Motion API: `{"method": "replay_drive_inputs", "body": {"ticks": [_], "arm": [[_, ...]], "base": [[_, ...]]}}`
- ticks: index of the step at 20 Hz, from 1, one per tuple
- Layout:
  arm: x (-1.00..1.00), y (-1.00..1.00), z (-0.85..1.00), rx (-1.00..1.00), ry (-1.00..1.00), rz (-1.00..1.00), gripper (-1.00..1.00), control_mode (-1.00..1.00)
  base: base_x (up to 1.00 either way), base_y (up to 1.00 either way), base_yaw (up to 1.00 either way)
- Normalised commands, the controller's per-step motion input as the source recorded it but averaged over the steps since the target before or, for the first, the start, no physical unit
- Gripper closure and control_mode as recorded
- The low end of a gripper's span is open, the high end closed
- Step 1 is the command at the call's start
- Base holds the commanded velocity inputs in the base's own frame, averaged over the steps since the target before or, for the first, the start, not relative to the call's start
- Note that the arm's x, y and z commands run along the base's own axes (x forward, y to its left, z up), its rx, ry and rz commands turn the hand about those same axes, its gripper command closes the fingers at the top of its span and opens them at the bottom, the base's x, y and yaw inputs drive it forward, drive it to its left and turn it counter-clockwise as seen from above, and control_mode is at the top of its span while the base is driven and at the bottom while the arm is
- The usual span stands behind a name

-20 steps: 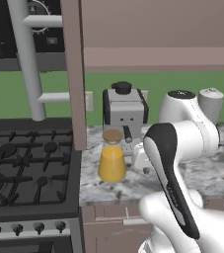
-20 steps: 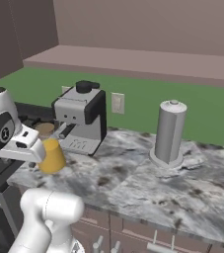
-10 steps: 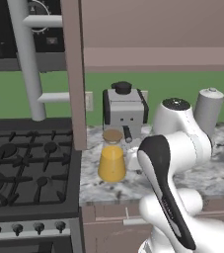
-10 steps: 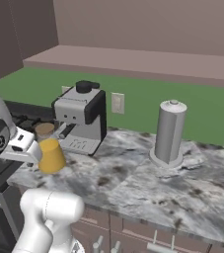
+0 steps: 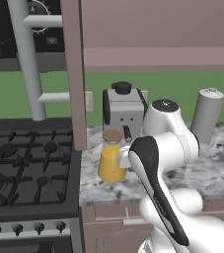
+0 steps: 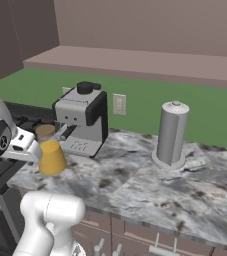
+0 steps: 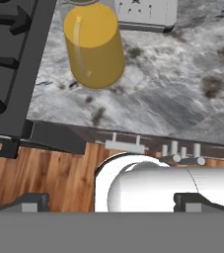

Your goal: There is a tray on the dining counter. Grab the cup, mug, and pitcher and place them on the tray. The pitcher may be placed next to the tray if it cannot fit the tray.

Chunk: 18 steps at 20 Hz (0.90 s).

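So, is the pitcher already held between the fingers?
No, the pitcher stands free on the marbled worktop, close to the open fingers.

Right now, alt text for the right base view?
A glass pitcher of orange-yellow liquid stands on a marbled worktop beside a black stove, just in front of a grey coffee machine. The white robot arm reaches in from the left, close to the pitcher. A grey upright cylinder stands further right, before a green wall.
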Motion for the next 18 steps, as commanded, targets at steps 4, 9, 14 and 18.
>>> {"method": "replay_drive_inputs", "body": {"ticks": [4,9,14,18], "arm": [[0.32,0.13,-0.01,0.00,0.00,0.00,-1.00,-1.00],[0.34,0.08,-0.14,0.01,0.00,0.00,-1.00,-1.00],[0.34,0.04,-0.21,0.02,0.00,0.00,-1.00,-1.00],[0.33,0.04,-0.23,0.01,0.00,0.00,-1.00,-1.00]], "base": [[0.00,0.00,0.00],[0.00,0.00,0.00],[0.00,0.00,0.00],[0.00,0.00,0.00]]}}
